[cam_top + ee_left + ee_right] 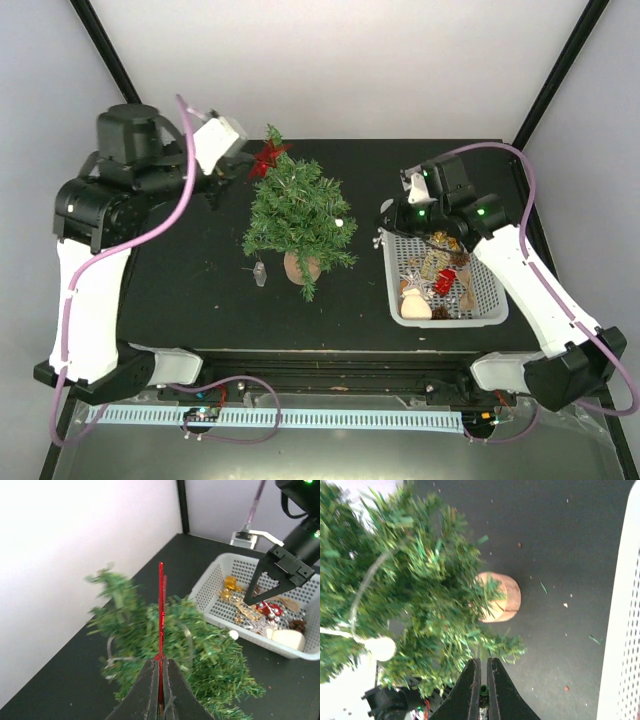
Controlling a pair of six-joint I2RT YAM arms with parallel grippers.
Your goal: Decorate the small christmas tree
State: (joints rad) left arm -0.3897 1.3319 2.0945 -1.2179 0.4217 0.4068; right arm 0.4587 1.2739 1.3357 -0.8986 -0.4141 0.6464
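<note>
The small christmas tree (300,212) stands mid-table on its tan base (301,267). A white ball (340,222) hangs on its right side. My left gripper (250,165) is shut on a red star (268,160) and holds it beside the treetop. In the left wrist view the star (161,605) stands edge-on between the fingertips of that gripper (161,662), above the branches (210,650). My right gripper (392,215) is at the tree's right side. In its wrist view the right gripper (481,661) has its jaws nearly together on a small green piece (481,689); I cannot tell what it is.
A white basket (497,300) at the right holds gold, red and silver ornaments, a pine cone and a pale ornament. A small clear ornament (260,272) lies on the table left of the tree's base. Black frame posts stand at the back corners.
</note>
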